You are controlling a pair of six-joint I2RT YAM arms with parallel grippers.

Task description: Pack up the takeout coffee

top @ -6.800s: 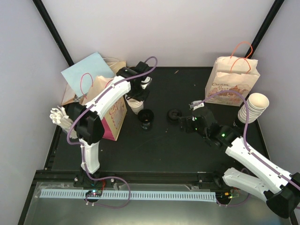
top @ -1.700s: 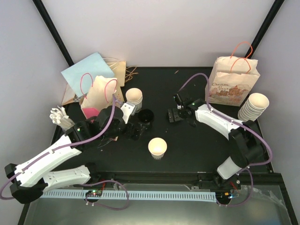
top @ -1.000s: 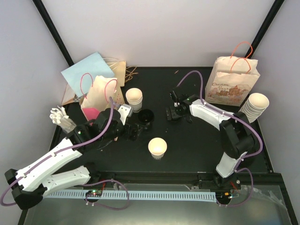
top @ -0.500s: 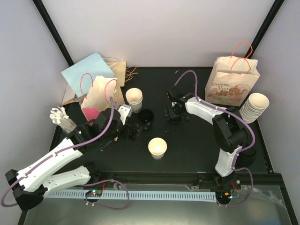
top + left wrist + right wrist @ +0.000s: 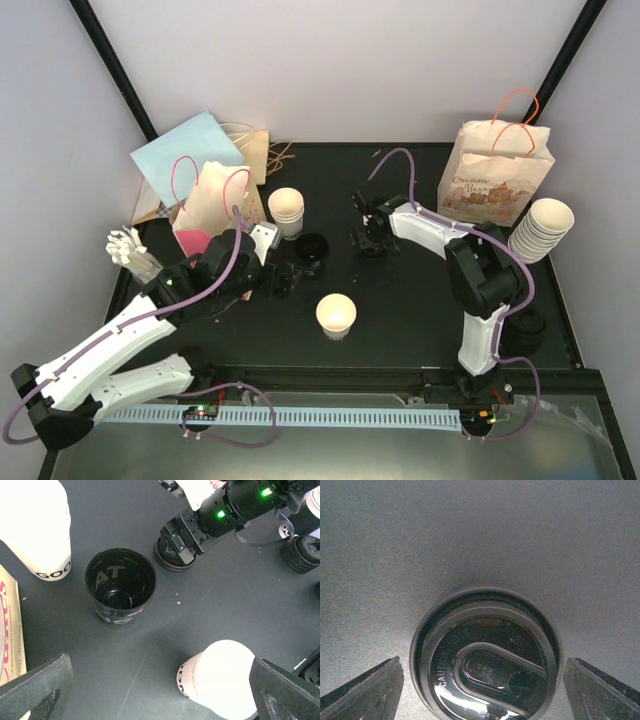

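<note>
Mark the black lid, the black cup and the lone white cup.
black lid (image 5: pixel 490 677), right wrist view, raised centre.
black cup (image 5: pixel 117 596), left wrist view, inner floor.
lone white cup (image 5: pixel 336 312), top external view, its top.

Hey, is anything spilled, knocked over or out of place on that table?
No spills, nothing tipped. The black cup stands upright, and the black lid lies flat on the table. Only the paper bags and blue sheet at the back left look untidily heaped.
</note>
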